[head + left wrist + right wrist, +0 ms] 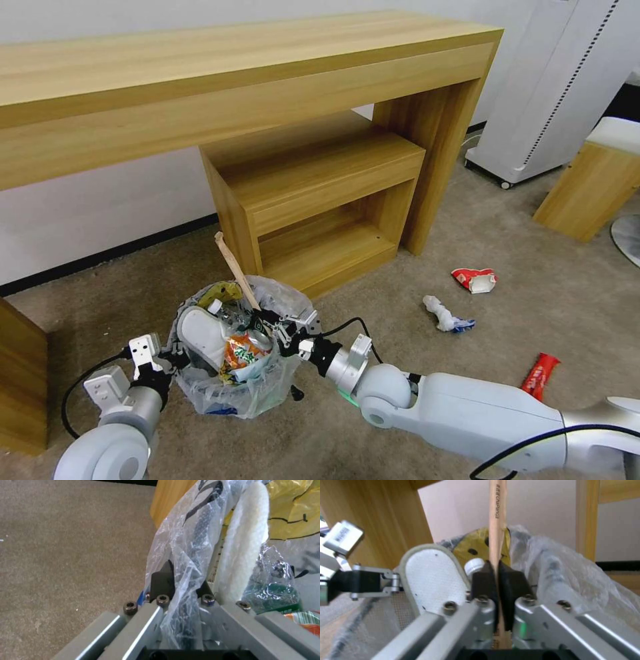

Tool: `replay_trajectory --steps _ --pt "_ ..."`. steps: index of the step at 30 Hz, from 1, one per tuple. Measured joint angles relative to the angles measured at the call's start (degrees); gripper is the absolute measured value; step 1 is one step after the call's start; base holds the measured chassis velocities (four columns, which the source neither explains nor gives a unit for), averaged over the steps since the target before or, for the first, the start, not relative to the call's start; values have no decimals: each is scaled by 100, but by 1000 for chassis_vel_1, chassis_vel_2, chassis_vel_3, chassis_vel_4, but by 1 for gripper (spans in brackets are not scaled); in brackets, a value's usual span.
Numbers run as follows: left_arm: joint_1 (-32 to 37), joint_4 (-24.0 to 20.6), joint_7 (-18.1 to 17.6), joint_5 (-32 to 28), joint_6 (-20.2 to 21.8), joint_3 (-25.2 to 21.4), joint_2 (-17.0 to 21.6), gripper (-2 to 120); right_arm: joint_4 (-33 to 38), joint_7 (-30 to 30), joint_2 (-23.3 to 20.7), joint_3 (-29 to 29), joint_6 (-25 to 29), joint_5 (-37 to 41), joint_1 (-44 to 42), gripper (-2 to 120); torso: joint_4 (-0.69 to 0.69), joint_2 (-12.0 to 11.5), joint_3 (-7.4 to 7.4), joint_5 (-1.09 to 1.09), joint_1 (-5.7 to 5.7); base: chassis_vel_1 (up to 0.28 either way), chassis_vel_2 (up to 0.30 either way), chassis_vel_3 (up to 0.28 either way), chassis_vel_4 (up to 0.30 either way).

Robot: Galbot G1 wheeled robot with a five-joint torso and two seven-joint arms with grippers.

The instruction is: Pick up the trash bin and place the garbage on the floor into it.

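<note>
The trash bin (263, 393), black mesh lined with a crinkly clear bag, stands on the carpet, full of litter. A white slipper (200, 333), an orange-green wrapper (245, 350) and a green-label bottle (276, 592) sit in it. My left gripper (170, 357) is shut on the bin's rim and bag (186, 562) at its left side. My right gripper (277, 327) is over the bin's right side, shut on the wooden stick (235, 267), which leans up out of the bin. In the right wrist view the stick (496, 517) runs between the closed fingers (483, 580).
On the carpet to the right lie a red-white wrapper (475, 280), crumpled paper (445, 315) and a red wrapper (540, 375). A wooden desk (233, 73) with a low shelf unit (320, 193) stands right behind the bin. A white appliance (553, 87) and a wooden stool (590, 187) stand at the right.
</note>
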Motion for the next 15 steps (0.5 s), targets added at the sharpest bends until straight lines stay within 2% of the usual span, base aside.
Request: replay_trajectory --steps 2,3,5,6,9,10,13,15 --pt "1 -1 2 9 -1 11 -12 1 -78 33 45 -24 -12 -29 -7 18 0 0 0 0 0 0 0 0 0" --pt "1 -1 2 9 -1 11 -12 1 -78 33 45 -24 -12 -29 -7 18 0 0 0 0 0 0 0 0 0" --pt "1 -1 1 18 -5 13 -20 1 -176 51 109 -55 -13 -70 -17 30 0 0 0 0 0 0 0 0 0" --pt "1 -1 1 18 -5 13 -20 1 -176 51 109 -55 -13 -70 -17 30 0 0 0 0 0 0 0 0 0" --pt "15 -1 8 19 -13 11 -23 1 -266 93 204 -93 -3 -99 -1 43 0 0 0 0 0 0 0 0 0" --pt "15 -1 8 19 -13 11 -23 1 -266 93 204 -93 -3 -99 -1 43 0 0 0 0 0 0 0 0 0" --pt "12 -3 11 10 -20 -8 -12 1 -287 116 269 -130 3 -102 58 57 0 0 0 0 0 0 0 0 0" --pt "7 -5 11 -1 -21 -11 -7 1 -293 125 287 -141 4 -102 87 59 0 0 0 0 0 0 0 0 0"
